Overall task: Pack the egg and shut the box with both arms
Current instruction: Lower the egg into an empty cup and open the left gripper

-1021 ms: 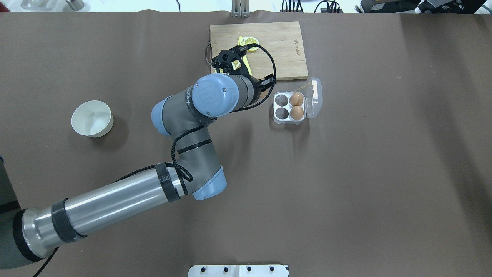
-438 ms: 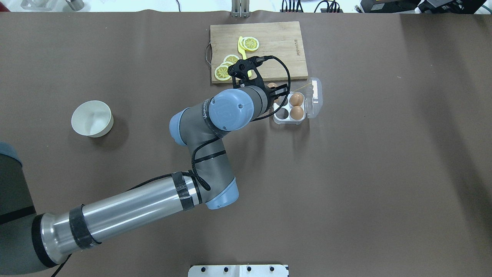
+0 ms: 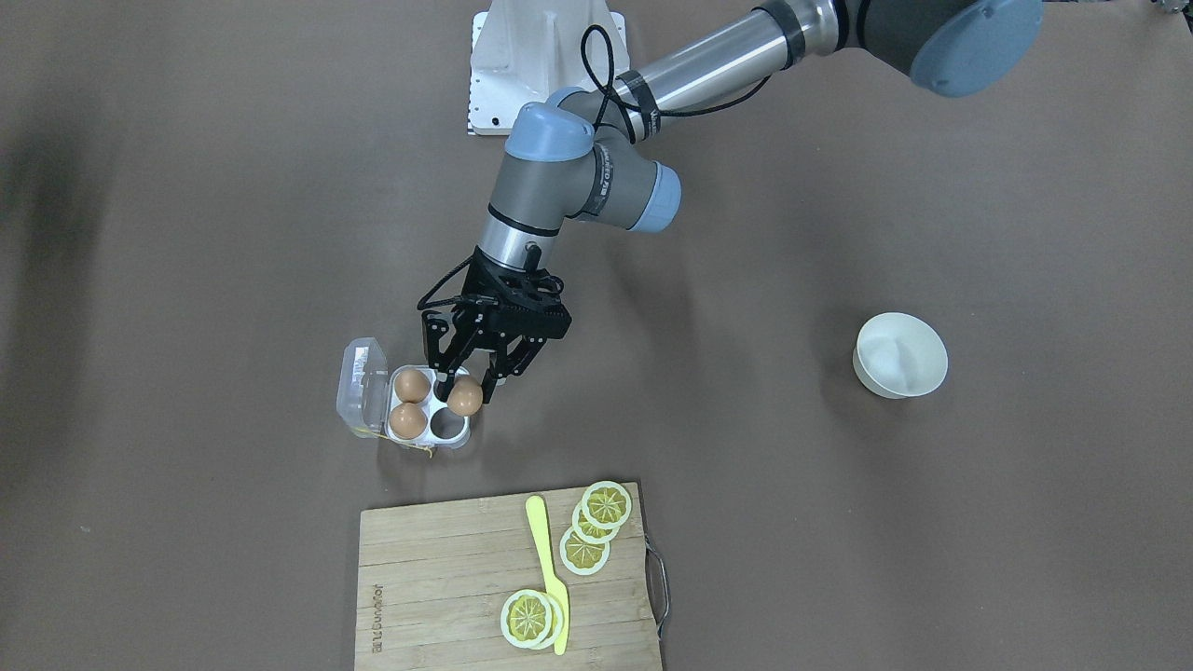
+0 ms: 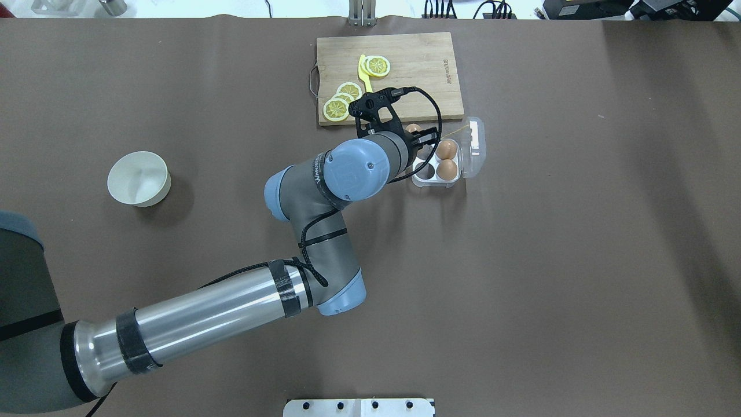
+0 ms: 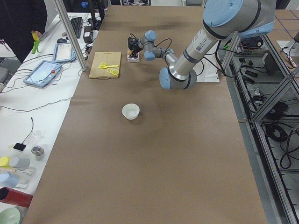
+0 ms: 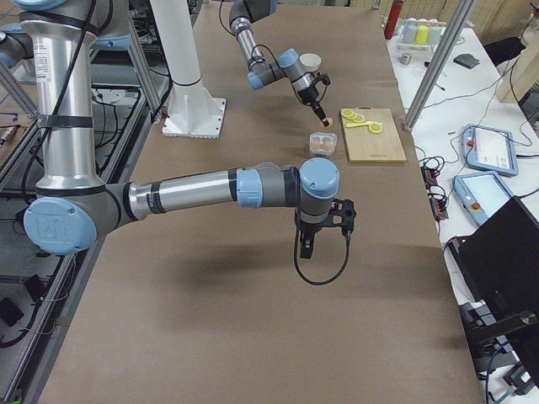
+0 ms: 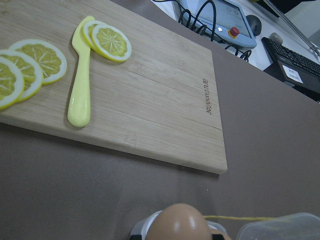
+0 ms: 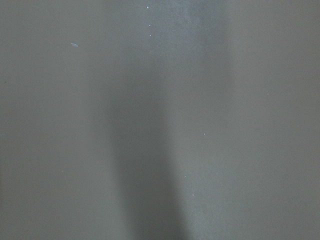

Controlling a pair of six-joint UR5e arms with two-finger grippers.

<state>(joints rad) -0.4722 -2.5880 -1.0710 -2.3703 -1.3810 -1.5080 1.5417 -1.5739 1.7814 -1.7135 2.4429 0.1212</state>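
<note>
My left gripper [image 3: 463, 387] is shut on a brown egg [image 3: 465, 398] and holds it just over the left edge of the open box [image 3: 466, 440], above an empty cell. Two other brown eggs [image 3: 411, 384] fill the cells next to the clear lid [image 3: 359, 387], which lies open. In the overhead view the held egg [image 4: 413, 128] shows beside the gripper [image 4: 414, 136], at the box's far left corner. The left wrist view shows the egg [image 7: 182, 222] at the bottom edge. My right gripper [image 6: 316, 244] shows only in the exterior right view, hanging over bare table; I cannot tell its state.
A wooden cutting board [image 4: 417, 87] with lemon slices [image 4: 377, 65] and a yellow knife [image 3: 545, 559] lies just beyond the box. A white bowl [image 4: 139, 178] stands far left. The white metal base [image 3: 545, 65] is at the robot's edge.
My left arm has swung right, from over the cutting board to the box's edge. The egg, hidden at first, now shows in the gripper. The box has not moved.
</note>
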